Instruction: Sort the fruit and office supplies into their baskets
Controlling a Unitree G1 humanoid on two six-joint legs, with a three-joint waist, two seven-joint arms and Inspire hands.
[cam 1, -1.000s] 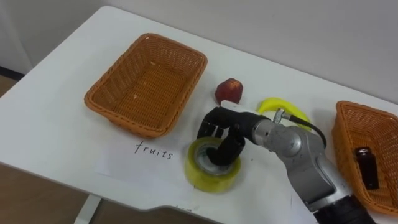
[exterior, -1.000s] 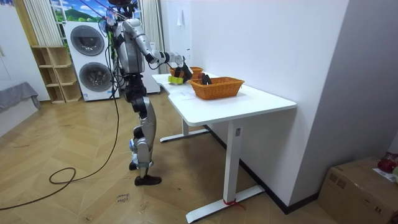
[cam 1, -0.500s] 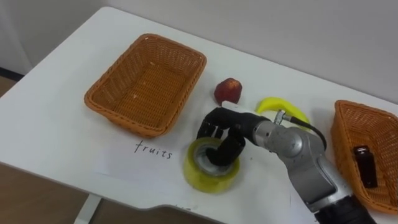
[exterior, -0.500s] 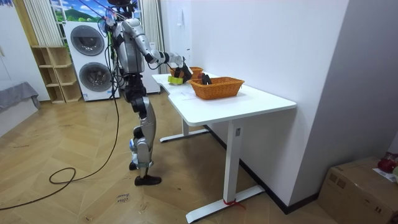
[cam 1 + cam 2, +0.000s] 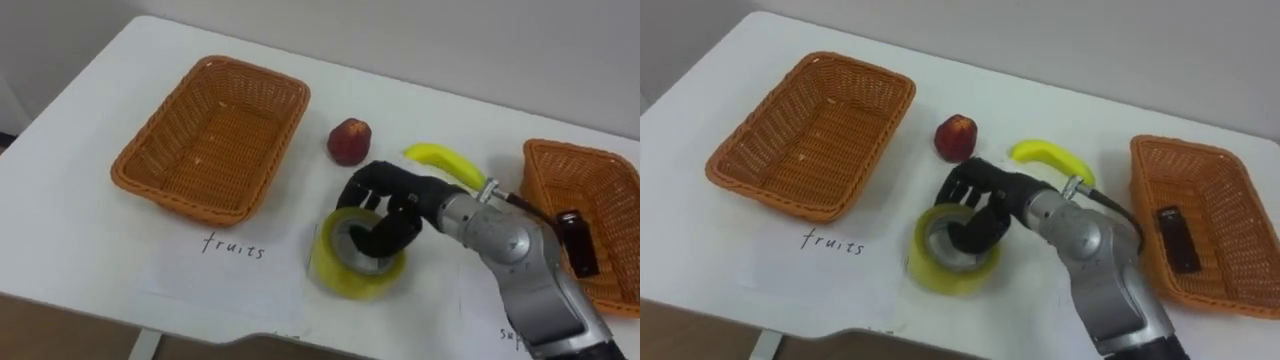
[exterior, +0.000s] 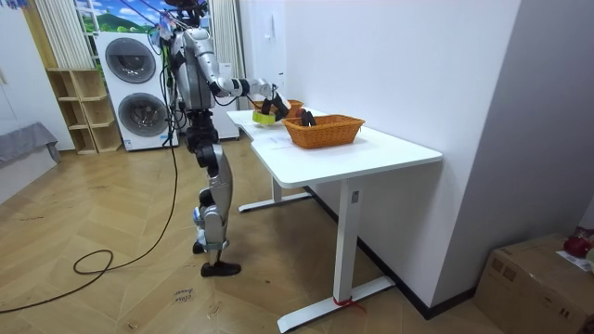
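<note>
The right hand [image 5: 388, 200] pinches the wide yellow tape roll [image 5: 352, 275] at the near middle of the white worktop [image 5: 70, 240], fingers [image 5: 358, 192] curled over its far rim, thumb in the core. Held by one side, the roll may tilt and slip, or clip the yellow banana [image 5: 445, 163] on its way to the orange wicker basket on the right [image 5: 590, 160].

White table [image 6: 380, 148], herringbone wood floor [image 6: 111, 297], stacked washing machines [image 6: 131, 61], white walls [image 6: 418, 65].

two baskets [image 5: 215, 140] [image 5: 592, 185], one red fruit [image 5: 349, 141], banana [image 5: 445, 163], tape roll [image 5: 345, 277], dark item [image 5: 572, 240].
</note>
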